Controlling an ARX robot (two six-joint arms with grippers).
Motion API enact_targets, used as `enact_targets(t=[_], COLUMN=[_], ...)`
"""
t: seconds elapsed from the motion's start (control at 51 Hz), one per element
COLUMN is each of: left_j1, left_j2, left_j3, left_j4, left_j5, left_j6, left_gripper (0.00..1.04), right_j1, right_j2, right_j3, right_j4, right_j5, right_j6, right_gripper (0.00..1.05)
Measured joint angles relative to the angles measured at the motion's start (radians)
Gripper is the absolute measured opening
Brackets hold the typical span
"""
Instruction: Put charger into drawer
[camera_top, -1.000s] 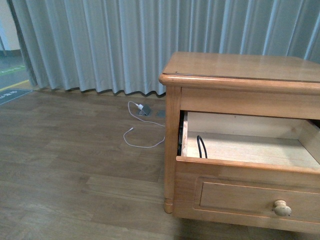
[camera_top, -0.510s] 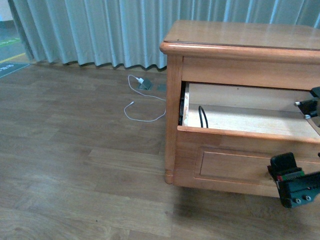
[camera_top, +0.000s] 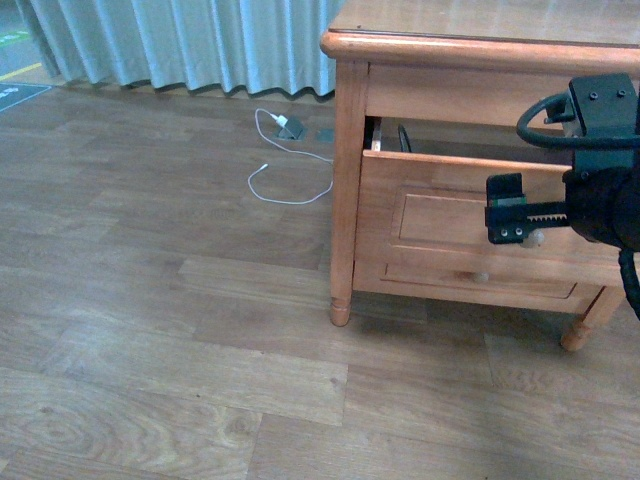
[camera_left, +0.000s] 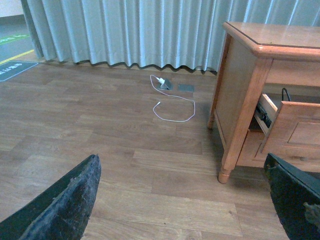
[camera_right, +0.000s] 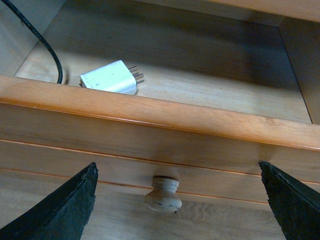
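Your view: charger (camera_right: 109, 77) lies inside drawer (camera_right: 165, 125); right gripper (camera_right: 177, 200) fingers apart before knob (camera_right: 163, 194); left gripper (camera_left: 182, 200) fingers apart.

The upper honey-coloured wooden drawer (camera_right: 165, 117) has a smooth, satin-varnished front, and its round wooden knob (camera_right: 163, 194), between the matt black, rough-textured fingers (camera_right: 60, 210) of the right gripper, looks scuffed. Beyond the knob, the drawer's pale floor is bare, matt wood. On it lies the small white rectangular charger (camera_right: 109, 78), smooth plastic with metal prongs, beside a matt black cable (camera_right: 47, 42).
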Motion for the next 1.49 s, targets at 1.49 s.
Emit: enact_targets(t=[1.49], left_j1=[0.000], left_j2=[-0.002], left_j3=[0.000], left_j4=[0.000], left_j5=[0.000], left_j6=[0.000], left_gripper=[0.99], right_j1=[-0.068], right_j2=[-0.180], right_j3=[-0.038], right_j4=[-0.140], right_j5=[-0.111], right_j6=[0.100], right_gripper=[0.97])
